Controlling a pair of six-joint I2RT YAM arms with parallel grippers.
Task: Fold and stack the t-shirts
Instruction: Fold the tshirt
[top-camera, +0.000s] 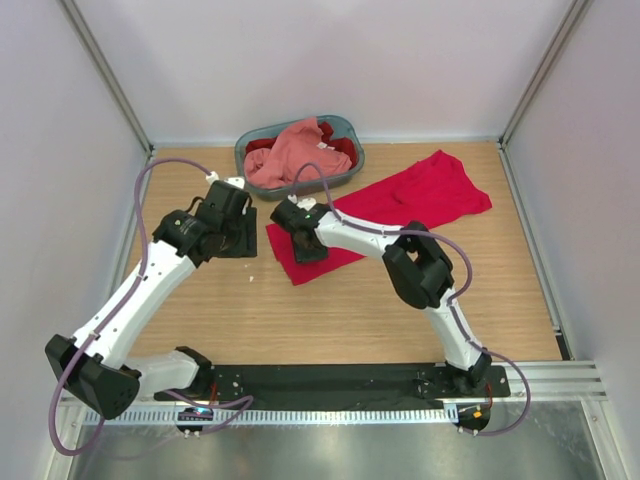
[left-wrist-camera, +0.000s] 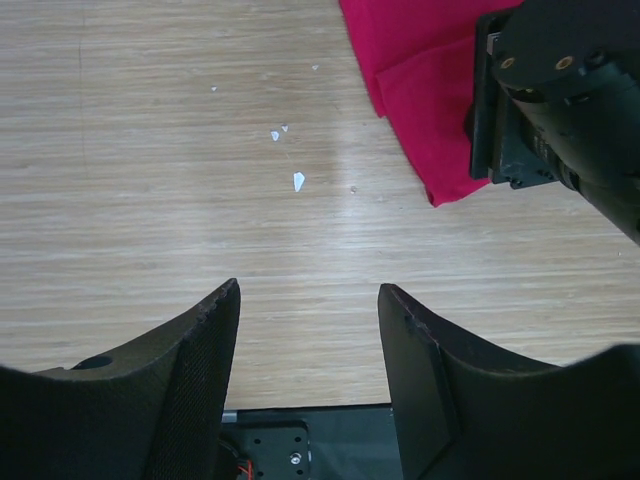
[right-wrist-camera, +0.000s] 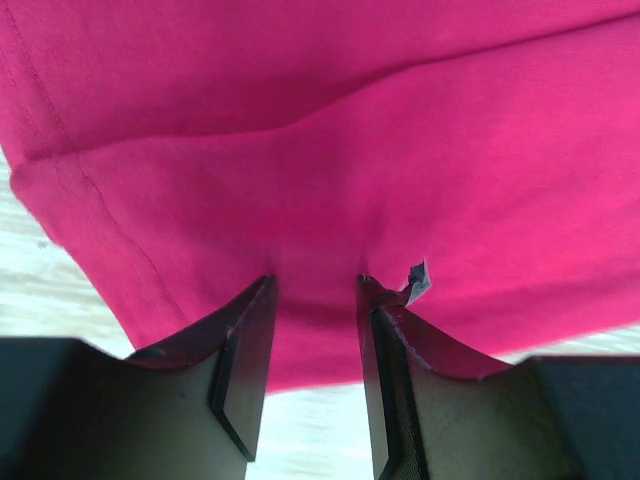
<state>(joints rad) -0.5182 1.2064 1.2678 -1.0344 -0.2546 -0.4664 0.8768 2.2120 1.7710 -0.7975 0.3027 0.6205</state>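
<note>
While your right gripper (right-wrist-camera: 315, 285) sits part open over the red shirt (top-camera: 410, 200) at its near-left end, your left gripper (left-wrist-camera: 308, 290) hangs wide and empty over the table (top-camera: 340, 310), just left of that corner. From there, the shirt's long axis runs away to the far right, so the right arm is nearer. Beyond, the pink shirt (top-camera: 285, 158) and dark red shirt (top-camera: 343, 148) lie in the basket (top-camera: 240, 158).

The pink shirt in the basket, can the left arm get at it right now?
Probably yes. The pink shirt lies on top in the basket, uncovered, and the left end effector is open, empty and close by.
</note>
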